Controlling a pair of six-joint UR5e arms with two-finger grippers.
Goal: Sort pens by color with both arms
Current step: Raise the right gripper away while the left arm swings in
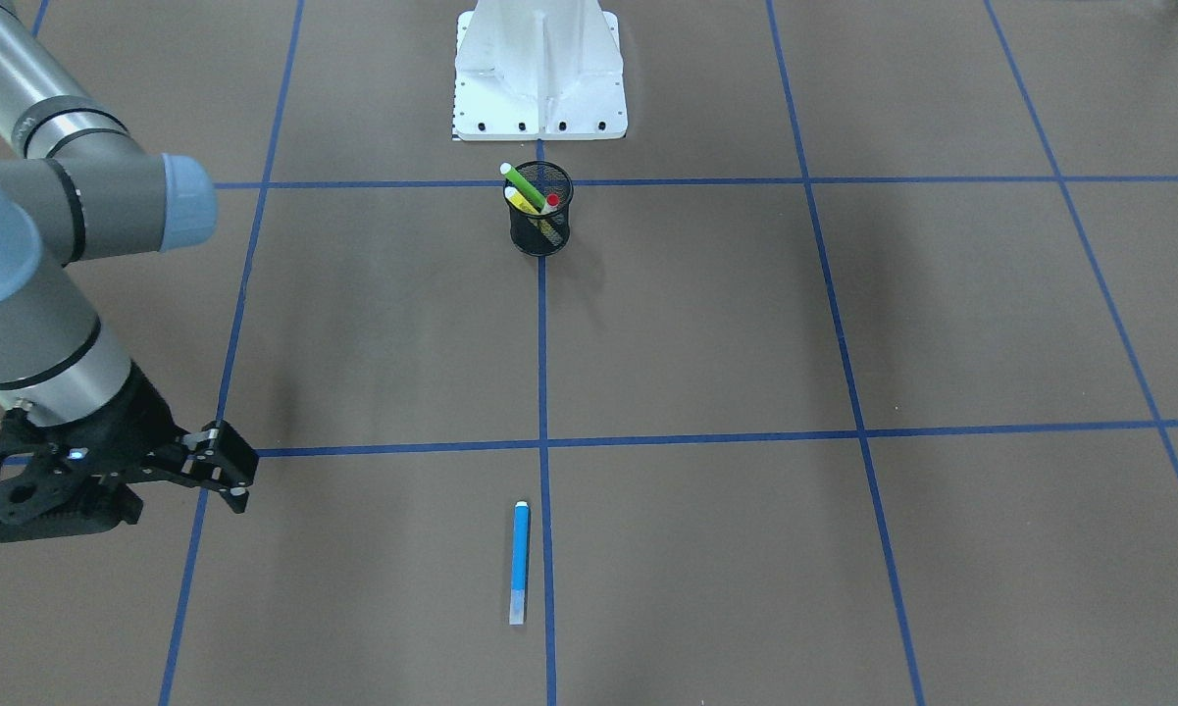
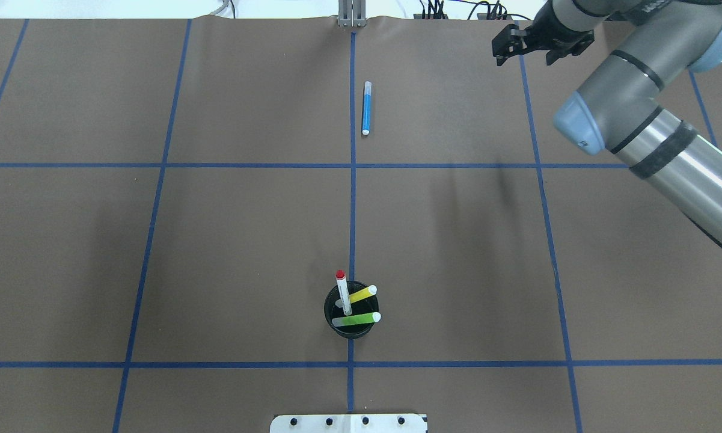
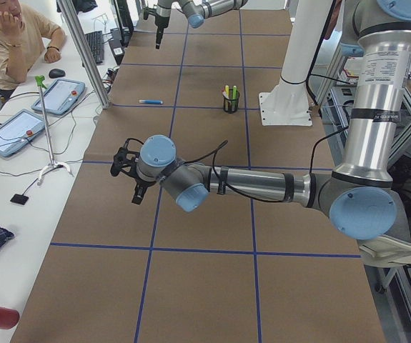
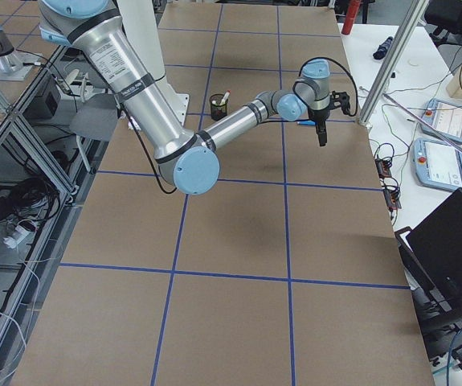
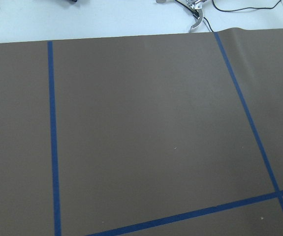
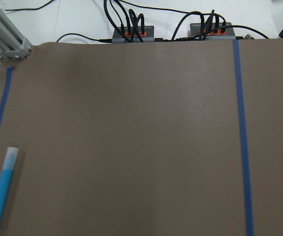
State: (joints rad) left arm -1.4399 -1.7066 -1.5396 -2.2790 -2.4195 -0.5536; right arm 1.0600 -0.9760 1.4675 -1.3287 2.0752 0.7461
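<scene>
Three pens stand in the black mesh cup [image 1: 539,235]: a green highlighter [image 2: 356,319], a yellow highlighter [image 2: 362,294] and a white pen with a red end [image 2: 342,293]. They lean on the rim and their tops stick out. The cup sits on the middle blue tape line [image 2: 353,228], near the edge of the desk [image 2: 246,240] where the robot's white base [image 1: 539,74] is.

One pen is out of the cup. The blue pen [image 2: 367,108] lies flat near the far edge of the desk, across from the robot. It is just beside the middle tape line and runs along it.

The right claw [image 2: 526,57] hangs over the desk near that same far edge, off toward the right end. Its two fingers are spread apart and hold nothing. The blue pen is well apart from it, toward the middle of the desk.

The left claw [image 3: 137,193] hangs near the far edge too, toward the left end of the desk. It is open. The blue pen is well apart from it as well.

The blue pen is thin and straight. It is bright blue in the middle, with a white tip facing the robot and a pale end facing away.
</scene>
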